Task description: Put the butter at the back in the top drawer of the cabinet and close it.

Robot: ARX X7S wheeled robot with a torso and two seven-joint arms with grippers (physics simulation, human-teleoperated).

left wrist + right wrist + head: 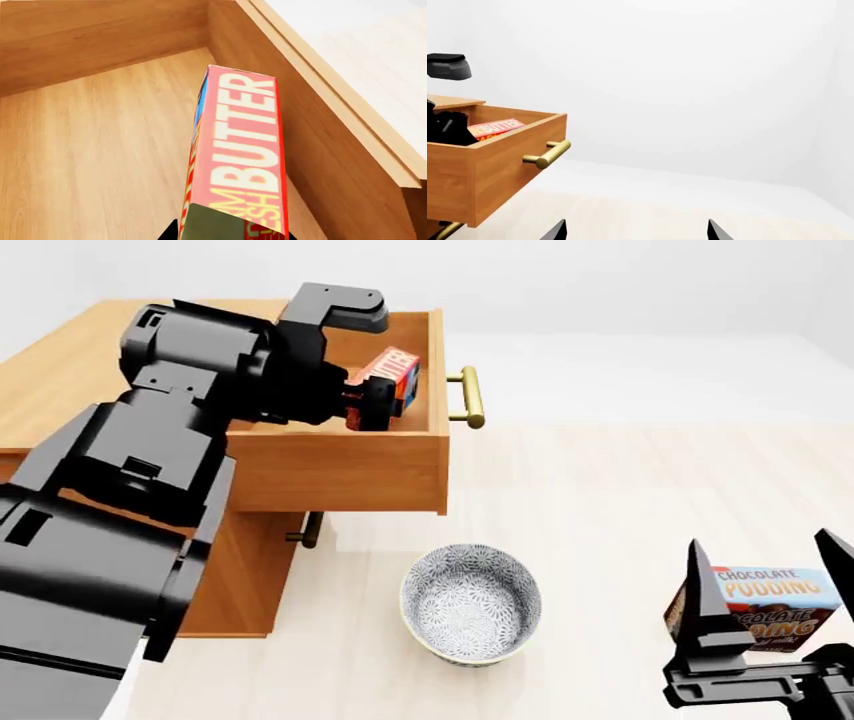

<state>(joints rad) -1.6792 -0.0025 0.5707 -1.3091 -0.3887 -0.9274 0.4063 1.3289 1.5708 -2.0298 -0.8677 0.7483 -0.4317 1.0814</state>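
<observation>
The butter (240, 150) is a red and yellow box with white lettering. My left gripper (227, 234) is shut on its near end, and the box hides most of the fingers. The box hangs inside the open top drawer (347, 470), over the drawer's wooden floor (100, 150) and close to a corner. From the head, the left gripper (367, 400) reaches over the drawer wall with the butter (391, 370) tilted up. The drawer juts out of the cabinet (54, 370), brass handle (467, 397) on its front. My right gripper (767, 585) stands open at the lower right.
A patterned bowl (471, 605) sits on the floor in front of the cabinet. A chocolate pudding box (767, 612) lies by the right gripper's fingers. The right wrist view shows nothing between them. A lower drawer's handle (310, 532) pokes out under the open drawer.
</observation>
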